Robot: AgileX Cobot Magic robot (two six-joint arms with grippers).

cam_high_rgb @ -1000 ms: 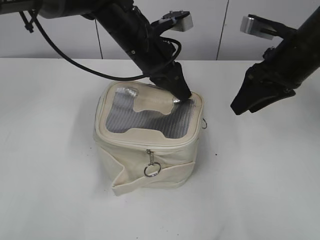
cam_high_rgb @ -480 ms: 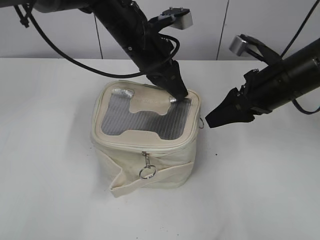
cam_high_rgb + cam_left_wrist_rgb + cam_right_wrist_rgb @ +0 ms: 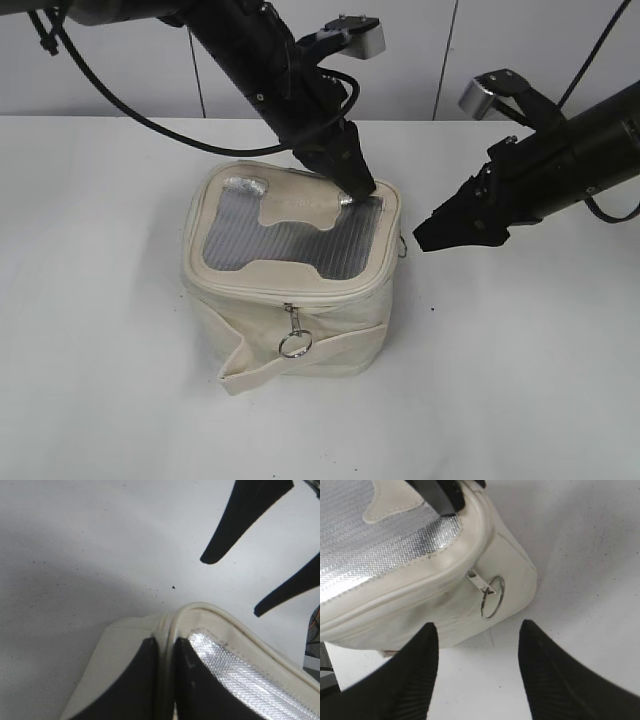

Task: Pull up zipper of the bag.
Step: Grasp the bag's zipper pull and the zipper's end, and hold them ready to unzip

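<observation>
The cream bag (image 3: 300, 310) stands mid-table, with its grey mesh top and bone patch facing up. The zipper (image 3: 300, 290) runs round the top panel. One ring pull (image 3: 294, 343) hangs at the front and another (image 3: 493, 597) at the right side. My left gripper (image 3: 355, 190) is shut on the raised rim at the bag's back right corner, and the left wrist view (image 3: 167, 650) shows cream piping pinched between its fingers. My right gripper (image 3: 425, 235) is open and empty, just right of the bag. In the right wrist view (image 3: 477, 625) its fingertips sit just short of the side ring pull.
The white table (image 3: 520, 380) stretches all round the bag. A flat cream strap (image 3: 300, 362) sticks out at the bag's lower front. A white wall (image 3: 420, 60) rises behind the table.
My right gripper came down and left to the bag's right side, then held nearly still. The bag shifted slightly left under my left gripper's hold.
</observation>
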